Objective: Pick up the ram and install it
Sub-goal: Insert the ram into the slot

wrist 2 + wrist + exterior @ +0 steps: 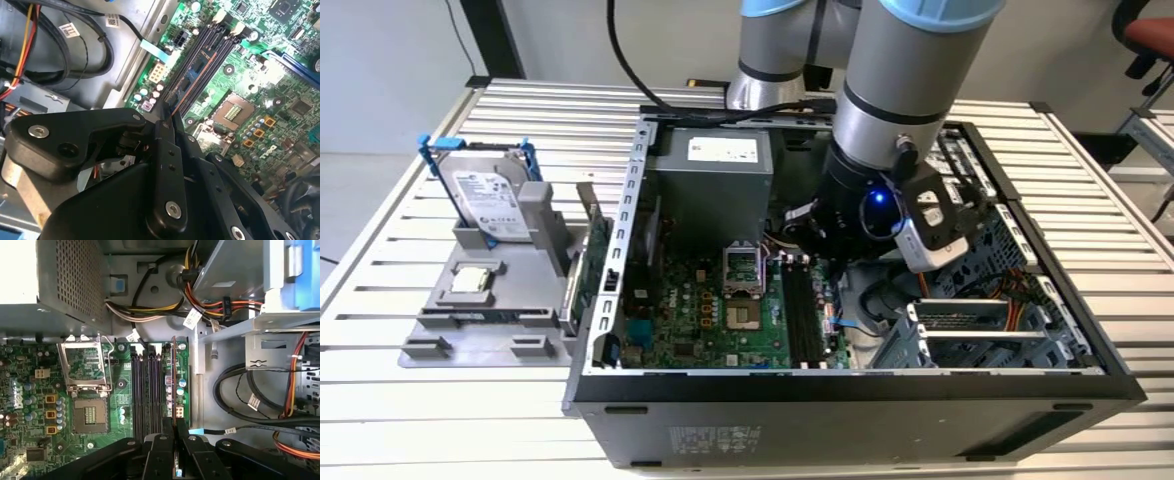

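A: Okay, grip status?
B: Black two-finger pincer point(174, 435) clamped on the thin dark-green ram stick point(173, 380), edge-on over the black memory slots point(803, 320), 3 o'clock of the silver CPU socket point(744, 318) in the exterior view.
A: Tip?
B: Hold it upright, squared along one slot, and press evenly.

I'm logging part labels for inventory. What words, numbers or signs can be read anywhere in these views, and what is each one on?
Nothing can be quoted as it reads.
On the hard drive label: too small to read.
On the power supply label: too small.
On the case sticker: too small.
On the cable tags: blurred.
On the ram, edge-on in the gripper: no print visible.
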{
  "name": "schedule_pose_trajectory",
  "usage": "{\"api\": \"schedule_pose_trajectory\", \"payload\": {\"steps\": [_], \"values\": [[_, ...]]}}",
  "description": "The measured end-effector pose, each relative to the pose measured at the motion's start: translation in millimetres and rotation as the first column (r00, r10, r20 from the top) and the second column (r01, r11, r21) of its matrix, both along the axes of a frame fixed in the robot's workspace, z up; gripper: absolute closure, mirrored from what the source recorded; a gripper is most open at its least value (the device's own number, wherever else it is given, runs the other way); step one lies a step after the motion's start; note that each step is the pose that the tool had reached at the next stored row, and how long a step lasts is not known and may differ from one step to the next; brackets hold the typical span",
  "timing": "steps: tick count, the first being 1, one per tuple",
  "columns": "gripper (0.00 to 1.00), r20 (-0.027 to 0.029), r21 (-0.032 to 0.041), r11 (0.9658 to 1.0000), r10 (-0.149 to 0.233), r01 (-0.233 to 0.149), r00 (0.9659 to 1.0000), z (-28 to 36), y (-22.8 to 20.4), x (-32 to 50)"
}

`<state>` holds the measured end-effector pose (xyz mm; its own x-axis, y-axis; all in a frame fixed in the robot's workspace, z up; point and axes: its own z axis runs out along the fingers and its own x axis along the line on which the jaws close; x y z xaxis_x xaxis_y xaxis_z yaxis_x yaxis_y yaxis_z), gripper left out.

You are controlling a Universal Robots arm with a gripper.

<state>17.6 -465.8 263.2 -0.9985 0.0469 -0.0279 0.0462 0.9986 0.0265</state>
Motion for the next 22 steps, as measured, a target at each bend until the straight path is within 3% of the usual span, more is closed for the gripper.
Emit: {"api": "schedule_pose_trajectory", "payload": {"steps": [11,17,22], "values": [[1.0,-0.0003,-0.0065,1.0,0.0,0.0,1.0,-13.4,-8.7,-5.0],[1.0,-0.0004,-0.0118,0.9999,0.008,-0.008,1.0,-19.5,-8.9,-4.9],[1.0,-0.0004,-0.0116,0.9999,0.008,-0.008,1.0,-20.1,-8.8,-5.0]]}}
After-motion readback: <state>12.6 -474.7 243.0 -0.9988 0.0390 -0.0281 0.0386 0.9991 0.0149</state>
